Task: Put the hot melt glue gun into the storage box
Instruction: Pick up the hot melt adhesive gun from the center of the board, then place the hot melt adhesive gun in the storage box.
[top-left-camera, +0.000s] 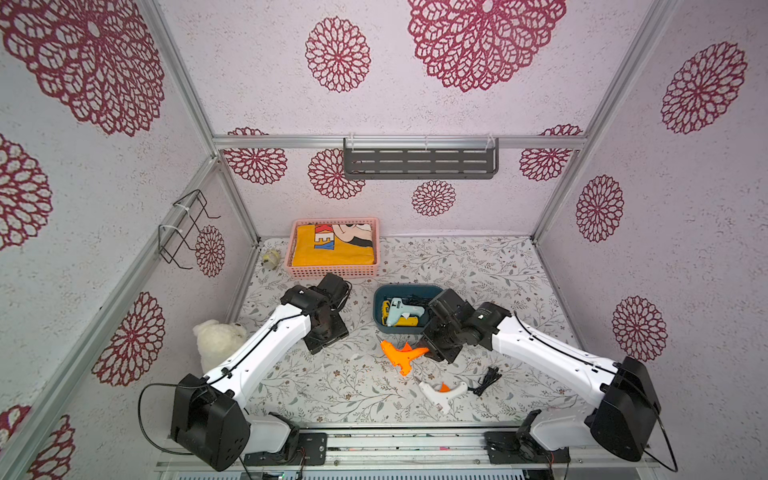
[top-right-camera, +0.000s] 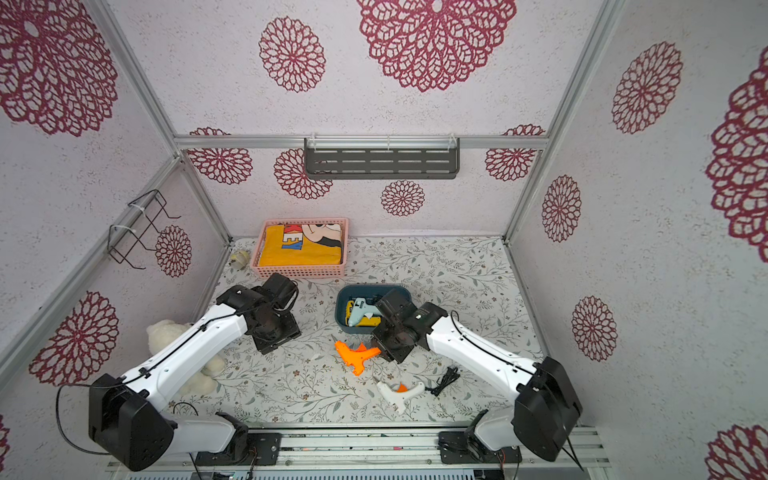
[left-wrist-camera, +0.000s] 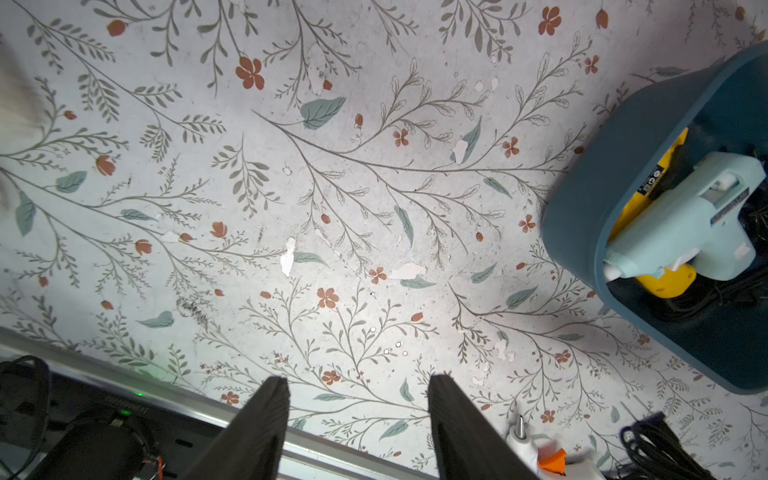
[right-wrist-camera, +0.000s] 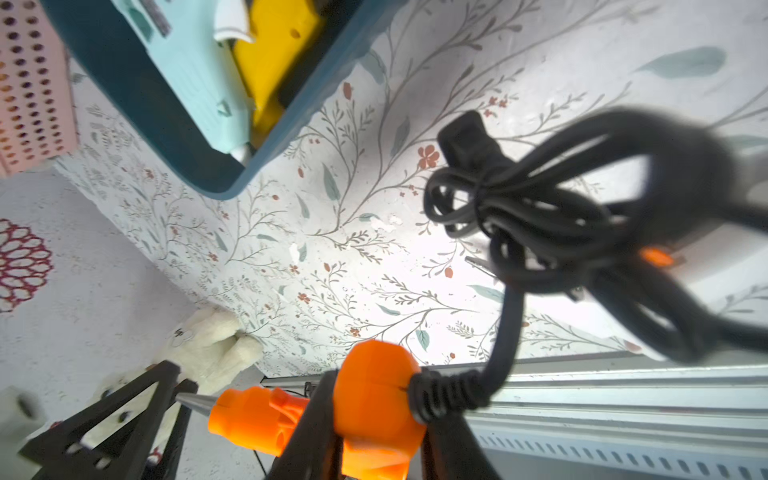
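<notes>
Two glue guns are outside the storage box (top-left-camera: 380, 300). Nearest, the white glue gun (top-left-camera: 441, 392) lies on the table (top-left-camera: 478, 270), with its black cord bundle (top-left-camera: 488, 380) beside it. Next up, the right gripper (right-wrist-camera: 380, 432) is clamped tight on the handle end of the orange hot melt glue gun (top-left-camera: 401, 355), cord hanging off it, just short of the box's near wall. The left gripper (left-wrist-camera: 357, 415) is roughly half open over bare table, holding nothing. The box already has a light blue glue gun (top-left-camera: 401, 309) lying on a yellow glue gun (top-left-camera: 406, 321). The pink basket (top-left-camera: 332, 272) is furthest back.
</notes>
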